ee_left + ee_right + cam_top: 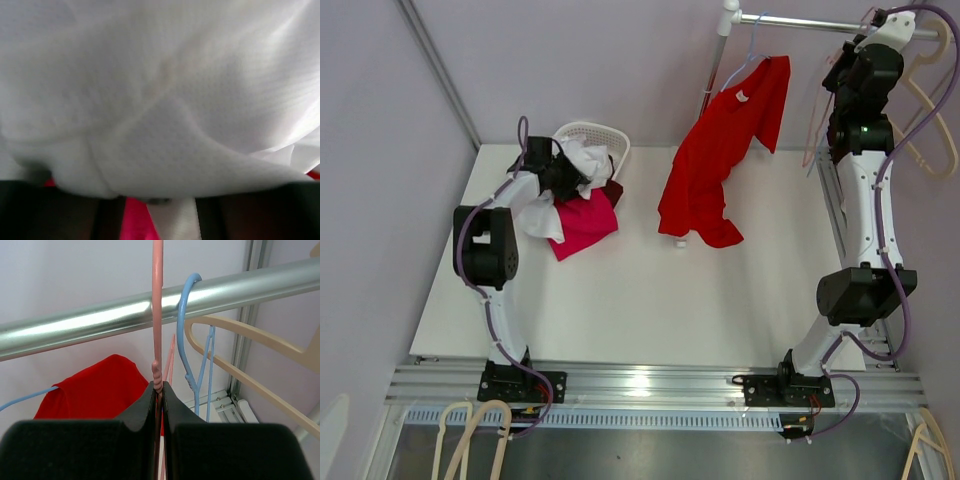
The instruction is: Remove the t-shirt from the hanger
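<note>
Across the lower part of the top view lies the white table (650, 310), with 2 arms bolted at its near edge. A metal rail (820, 22) runs above its far right corner. The right arm (868, 200) stands tall up to that rail, and the left arm (485, 250) bends over the table's far left.

From the rail hangs the red t-shirt (715, 160), on a light blue hanger (752, 45). Its long axis slants from upper right to lower left in the top view. The collar is up at the hanger and the hem is low by the table, though I cannot tell if it touches. It sits askew, with 1 sleeve off to the right and a white label (742, 97) at the neck.

At the far left a white basket (603, 130) holds a heap of white cloth (582, 160), and a pink cloth (585, 225) spills onto the table beside it. A beige hanger (260, 337) hangs by the rail's right end.

A pink hanger (157, 315) stands upright, its stem crossing the rail. The right claw (158, 387) is pinched together on that stem, just under the rail and well apart from the t-shirt.

The left claw (160, 220) is down in the heap. Its 2 dark fingers (60, 210) stand apart, with white and pink cloth showing in the gap.
</note>
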{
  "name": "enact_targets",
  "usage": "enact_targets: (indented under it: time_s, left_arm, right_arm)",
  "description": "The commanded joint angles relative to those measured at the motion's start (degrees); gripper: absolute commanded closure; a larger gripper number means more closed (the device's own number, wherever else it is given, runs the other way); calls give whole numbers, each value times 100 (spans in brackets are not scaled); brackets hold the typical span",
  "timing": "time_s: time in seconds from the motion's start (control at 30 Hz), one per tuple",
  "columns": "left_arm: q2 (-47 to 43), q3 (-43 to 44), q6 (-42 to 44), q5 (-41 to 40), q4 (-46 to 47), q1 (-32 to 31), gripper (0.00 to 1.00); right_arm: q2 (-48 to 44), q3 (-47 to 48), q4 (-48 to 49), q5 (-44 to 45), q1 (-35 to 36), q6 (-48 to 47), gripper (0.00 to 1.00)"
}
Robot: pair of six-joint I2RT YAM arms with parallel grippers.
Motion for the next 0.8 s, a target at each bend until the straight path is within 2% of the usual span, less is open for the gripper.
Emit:
enact_targets:
  time_s: [0.0,0.07,0.13,0.17,0.37,0.5,0.77]
  left_arm:
    - [-169,181,136,-332,-135,69,43]
    - [-318,198,206,-499,-162,78,36]
    - [-432,268,242,-718,-327,78,22]
    - [-468,295,294,-797,-355,78,2]
    - [-950,243,373,-1184,-347,69,0]
    - [-1529,-196,426,-1299,-13,34,1]
    - [-2199,-188,716,-1607,-65,25,0]
  right_arm:
    - [-203,227,206,-99,-2,48,100]
    - [-159,280,189,-99,-11,39,100]
    - [-115,280,197,-108,-11,39,100]
    - [-97,297,197,-117,-11,48,100]
    - [0,350,233,-161,-11,48,100]
    - [96,455,197,-187,-11,57,100]
    - [316,640,153,-266,-11,110,100]
